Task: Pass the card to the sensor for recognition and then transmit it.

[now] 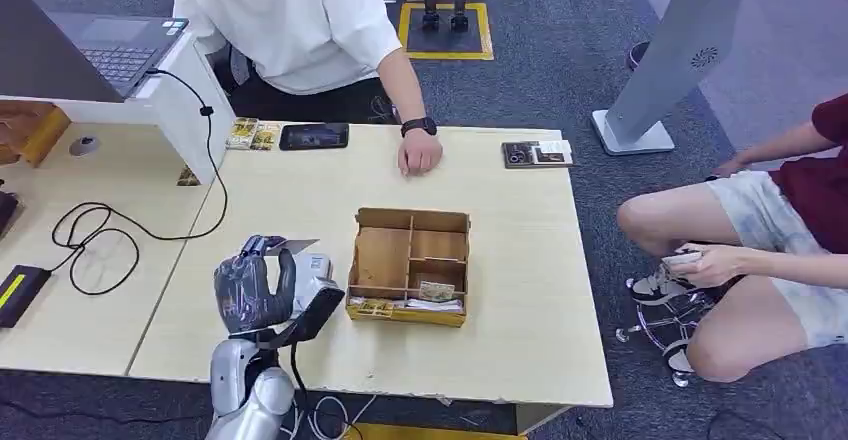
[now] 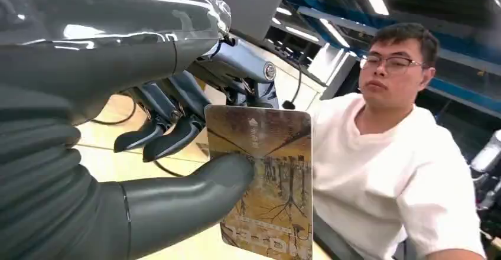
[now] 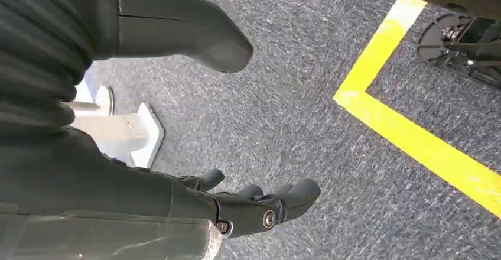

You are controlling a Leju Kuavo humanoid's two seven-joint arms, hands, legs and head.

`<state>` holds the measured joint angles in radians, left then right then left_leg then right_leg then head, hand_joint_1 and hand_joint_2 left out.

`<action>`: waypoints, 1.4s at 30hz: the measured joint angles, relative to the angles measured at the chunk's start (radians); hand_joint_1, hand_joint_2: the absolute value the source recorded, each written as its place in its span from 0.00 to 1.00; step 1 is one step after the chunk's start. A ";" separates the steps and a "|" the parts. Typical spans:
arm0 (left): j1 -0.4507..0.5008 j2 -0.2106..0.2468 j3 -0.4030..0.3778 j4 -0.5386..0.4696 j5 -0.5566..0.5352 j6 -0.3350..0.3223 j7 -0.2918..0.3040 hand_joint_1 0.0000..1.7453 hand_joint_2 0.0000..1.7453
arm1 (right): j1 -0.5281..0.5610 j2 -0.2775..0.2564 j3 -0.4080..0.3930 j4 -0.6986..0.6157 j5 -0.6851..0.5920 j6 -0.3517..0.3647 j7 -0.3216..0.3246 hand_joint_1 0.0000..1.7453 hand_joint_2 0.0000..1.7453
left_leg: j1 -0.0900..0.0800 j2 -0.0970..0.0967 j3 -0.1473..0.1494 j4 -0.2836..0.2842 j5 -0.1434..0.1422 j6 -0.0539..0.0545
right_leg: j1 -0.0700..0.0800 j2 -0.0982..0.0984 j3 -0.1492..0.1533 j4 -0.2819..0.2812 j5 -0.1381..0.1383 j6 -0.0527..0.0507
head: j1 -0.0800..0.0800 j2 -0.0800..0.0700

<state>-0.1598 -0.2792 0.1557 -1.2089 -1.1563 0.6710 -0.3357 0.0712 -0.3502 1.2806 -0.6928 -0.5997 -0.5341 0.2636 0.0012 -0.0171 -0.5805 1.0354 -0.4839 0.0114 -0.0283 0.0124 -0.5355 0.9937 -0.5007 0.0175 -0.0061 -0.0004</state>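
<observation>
Holding the card (image 2: 263, 183) flat and steady is the main thing for this step, judging by the task: the left hand (image 1: 262, 285) pinches it between thumb and fingers above the near-left part of the worktop (image 1: 520, 290), just beside the wooden box (image 1: 410, 265). The grip sits on one edge, so most of the printed face stands free; keeping that face unobstructed and level as it travels should help a reader catch it. Which object on the worktop is the sensor I cannot tell; the black tablet (image 1: 314, 136) at the far edge is one candidate.

From the head view the card shows as a thin pale sliver, while the left wrist view shows its brown patterned face and the thumb pressed on it, with a person in a white shirt (image 2: 390, 171) behind. The right wrist view shows the right hand (image 3: 248, 204) hanging over grey carpet (image 3: 331, 94), fingers loosely apart and holding nothing.
</observation>
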 joint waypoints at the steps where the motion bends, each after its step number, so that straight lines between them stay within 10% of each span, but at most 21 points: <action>1: 0.001 0.000 0.009 0.000 -0.005 0.000 0.009 1.00 1.00 | -0.002 -0.001 0.007 -0.002 -0.003 0.000 0.001 0.00 1.00 | 0.000 0.000 0.000 0.000 0.000 0.000 | 0.000 0.000 0.000 0.000 0.000 0.000 | 0.000 0.000; 16: 0.029 0.030 0.017 0.001 -0.079 0.000 0.268 1.00 1.00 | -0.025 -0.003 0.075 -0.013 -0.062 -0.032 -0.001 0.00 1.00 | 0.000 0.000 0.000 0.000 0.000 0.000 | 0.000 0.000 0.000 0.000 0.000 0.000 | 0.000 0.000; 28: 0.054 0.142 -0.138 0.079 -0.098 0.000 0.490 1.00 1.00 | -0.043 -0.003 0.117 -0.012 -0.095 -0.037 -0.014 0.00 1.00 | 0.000 0.000 0.000 0.000 0.000 0.000 | 0.000 0.000 0.000 0.000 0.000 0.000 | 0.000 0.000; 42: 0.053 0.223 -0.294 0.157 -0.095 -0.018 0.545 1.00 1.00 | -0.054 -0.003 0.143 -0.009 -0.113 -0.040 -0.018 0.00 1.00 | 0.000 -0.001 0.000 0.000 0.000 0.000 | 0.000 -0.001 0.001 0.000 0.000 0.000 | 0.000 0.000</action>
<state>-0.1067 -0.0565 -0.1384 -1.0522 -1.2508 0.6527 0.2091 0.0175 -0.3536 1.4241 -0.7019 -0.7130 -0.5737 0.2453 0.0012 -0.0179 -0.5803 1.0354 -0.4838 0.0115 -0.0283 0.0117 -0.5347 0.9937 -0.5009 0.0178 -0.0061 -0.0004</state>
